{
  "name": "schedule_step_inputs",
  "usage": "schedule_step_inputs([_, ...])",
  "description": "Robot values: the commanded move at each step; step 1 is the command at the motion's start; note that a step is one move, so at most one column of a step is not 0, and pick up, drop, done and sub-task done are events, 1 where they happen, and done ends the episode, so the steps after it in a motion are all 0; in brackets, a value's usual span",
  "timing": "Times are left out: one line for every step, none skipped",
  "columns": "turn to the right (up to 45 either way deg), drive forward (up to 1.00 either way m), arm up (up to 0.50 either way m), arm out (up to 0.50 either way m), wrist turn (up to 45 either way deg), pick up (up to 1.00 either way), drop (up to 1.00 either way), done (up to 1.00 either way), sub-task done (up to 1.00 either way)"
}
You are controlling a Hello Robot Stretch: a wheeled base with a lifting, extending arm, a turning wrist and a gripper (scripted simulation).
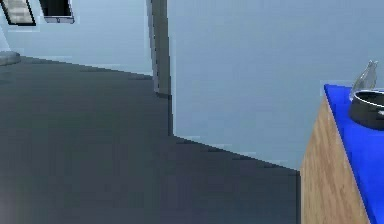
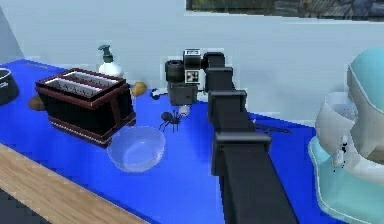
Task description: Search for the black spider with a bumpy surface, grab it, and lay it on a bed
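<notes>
A small black spider (image 2: pixel 170 120) with thin legs lies on the blue countertop (image 2: pixel 60 150), in the arm side view's middle. The arm's dark bar (image 2: pixel 235 125) reaches out across the counter. At its far end is the gripper (image 2: pixel 181 104), its dark body and fingers just above the spider. I cannot tell whether it holds anything, since the spider sits on the counter right at the fingers.
A dark red toaster (image 2: pixel 85 100), a clear glass bowl (image 2: pixel 136 150), a soap dispenser (image 2: pixel 106 62) and two brownish lumps (image 2: pixel 138 90) crowd the counter. A pale stand mixer (image 2: pixel 355 140) stands at its right. Ahead lie dark floor (image 1: pixel 90 140), a wall corner (image 1: pixel 165 60), and the counter's end (image 1: pixel 330 160) bearing a pot (image 1: pixel 370 105).
</notes>
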Motion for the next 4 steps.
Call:
schedule_step_inputs([0.0, 0.00, -0.16, 0.00, 0.0, 0.00, 0.00, 0.00, 0.00])
schedule_step_inputs([0.0, 0.00, 0.00, 0.00, 0.0, 1.00, 0.00, 0.00, 0.00])
schedule_step_inputs([0.0, 0.00, 0.10, 0.00, 0.0, 0.00, 0.00, 0.00, 0.00])
schedule_step_inputs([0.0, 0.00, 0.06, 0.00, 0.0, 0.00, 0.00, 0.00, 0.00])
